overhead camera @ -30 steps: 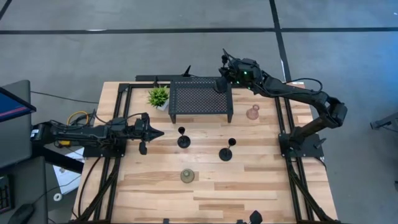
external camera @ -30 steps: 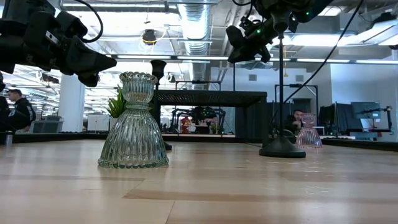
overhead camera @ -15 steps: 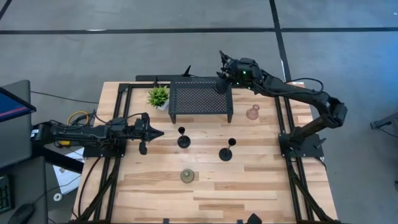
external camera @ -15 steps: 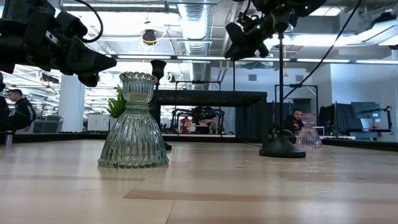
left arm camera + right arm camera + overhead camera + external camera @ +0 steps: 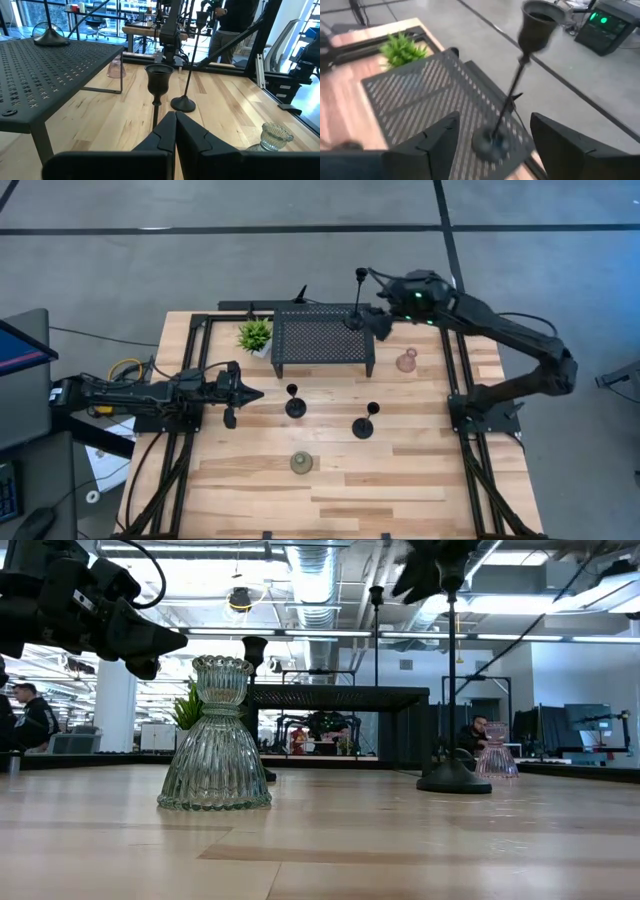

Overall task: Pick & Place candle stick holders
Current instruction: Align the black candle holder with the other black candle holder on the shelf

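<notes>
- We see the tall black candle stick holder point(image 5: 356, 315) standing on the perforated stand point(image 5: 322, 340), upper middle.
- Our right gripper point(image 5: 381, 323) sits beside it, spread wide, holding nothing.
- Our left gripper point(image 5: 243, 394) is pinched closed, mid-left.

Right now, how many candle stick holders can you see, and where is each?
5. A tall black one stands on the perforated stand; two black ones mid-table; a pink glass one right of the stand; an olive-green one near the front. None seems hidden.
</notes>
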Motion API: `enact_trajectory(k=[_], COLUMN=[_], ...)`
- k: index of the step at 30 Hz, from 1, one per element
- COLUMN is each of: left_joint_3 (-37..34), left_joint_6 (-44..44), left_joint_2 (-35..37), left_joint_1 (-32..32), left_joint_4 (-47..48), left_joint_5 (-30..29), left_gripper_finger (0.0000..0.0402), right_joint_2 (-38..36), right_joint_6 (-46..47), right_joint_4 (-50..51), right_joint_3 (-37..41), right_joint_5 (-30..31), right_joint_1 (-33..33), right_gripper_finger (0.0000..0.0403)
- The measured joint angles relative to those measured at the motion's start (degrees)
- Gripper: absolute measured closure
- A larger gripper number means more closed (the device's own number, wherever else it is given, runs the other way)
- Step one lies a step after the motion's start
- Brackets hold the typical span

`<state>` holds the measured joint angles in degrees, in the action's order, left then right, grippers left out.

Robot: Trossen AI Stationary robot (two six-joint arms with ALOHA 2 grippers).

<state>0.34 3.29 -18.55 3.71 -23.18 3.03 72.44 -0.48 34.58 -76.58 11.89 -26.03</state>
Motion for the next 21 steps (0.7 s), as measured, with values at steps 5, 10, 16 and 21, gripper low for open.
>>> enact_trajectory(k=[5,10,16,21], left_joint_3=[0.0,0.0,0.01,0.01], left_joint_6=[0.0,0.0,0.03,0.17], left_joint_2=[0.0,0.0,0.0,0.0], left_joint_1=[0.01,0.02,0.0,0.02], left_joint_4=[0.0,0.0,0.0,0.0], left_joint_5=[0.02,0.02,0.0,0.0], left_gripper_finger=[0.0395,0.0395,0.0395,0.0395], right_joint_2=[-7.43,-13.52,-17.8,-18.87], right_joint_6=[0.03,2.71,10.41,16.88], right_joint_4=[11.09,22.97,31.11,35.45], right_joint_3=[-0.06,-0.07,-0.06,0.88], right_joint_5=[-0.05,-3.58,-4.56,-4.54], right_joint_1=[3.51,9.27,16.86,24.11], right_gripper_finger=[0.0188,0.0209,0.0243,0.0285])
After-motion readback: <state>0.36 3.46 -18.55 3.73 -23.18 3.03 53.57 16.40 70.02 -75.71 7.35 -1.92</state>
